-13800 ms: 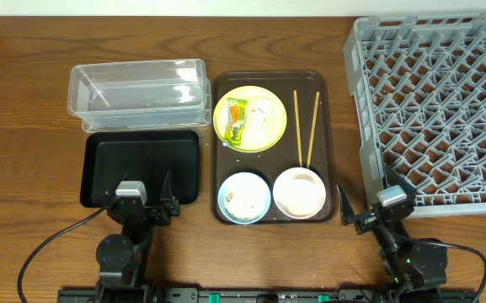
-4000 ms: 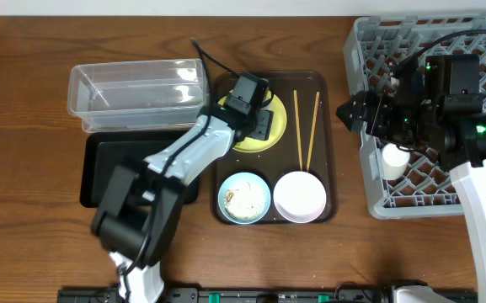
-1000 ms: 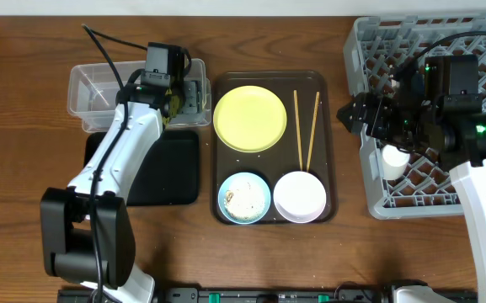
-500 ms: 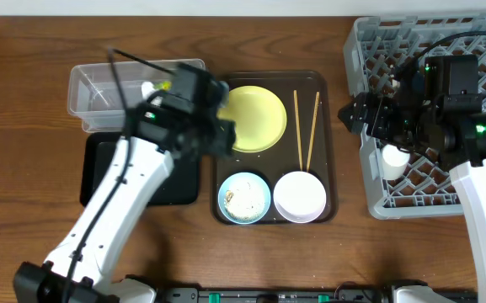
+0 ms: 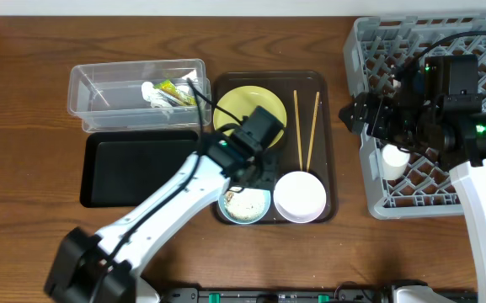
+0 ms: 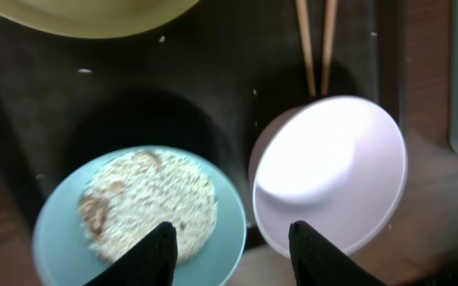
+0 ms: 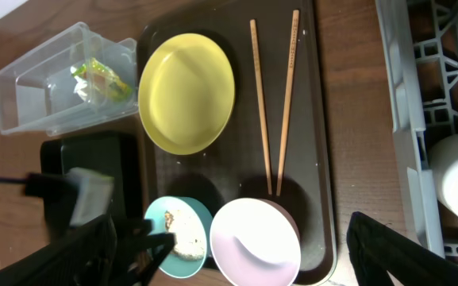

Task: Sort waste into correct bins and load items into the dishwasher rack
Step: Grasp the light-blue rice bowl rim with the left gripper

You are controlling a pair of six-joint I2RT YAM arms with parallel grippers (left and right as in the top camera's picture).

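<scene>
Blue bowl [image 6: 58, 238] w/ beige food scraps [image 6: 149, 202] lies right under the left gripper [image 6: 230, 229], by the finger on the view's left. White-pinkish bowl [image 6: 332, 171] lies by the other finger, the 2 rims just beside each other. Fingers about half open, nothing btwn them, nothing held. Past the tips: chopsticks [image 6: 314, 40] side by side, ends near the pinkish bowl's rim, and yellow plate [image 6: 94, 12], all on the dark brown tray [image 6: 213, 87]. Further out, overhead: clear tub [image 5: 99, 84] w/ green-yellow wrapper [image 5: 175, 89] & white paper [image 5: 152, 94] inside; black tray [image 5: 133, 172] just beside it. Right gripper [image 7: 232, 218]: fingers spread wide, empty, hanging above the grey rack [image 5: 411, 198]'s tray-side edge. White cup [image 5: 394, 157] sits in the rack, off to one side of those fingers.
</scene>
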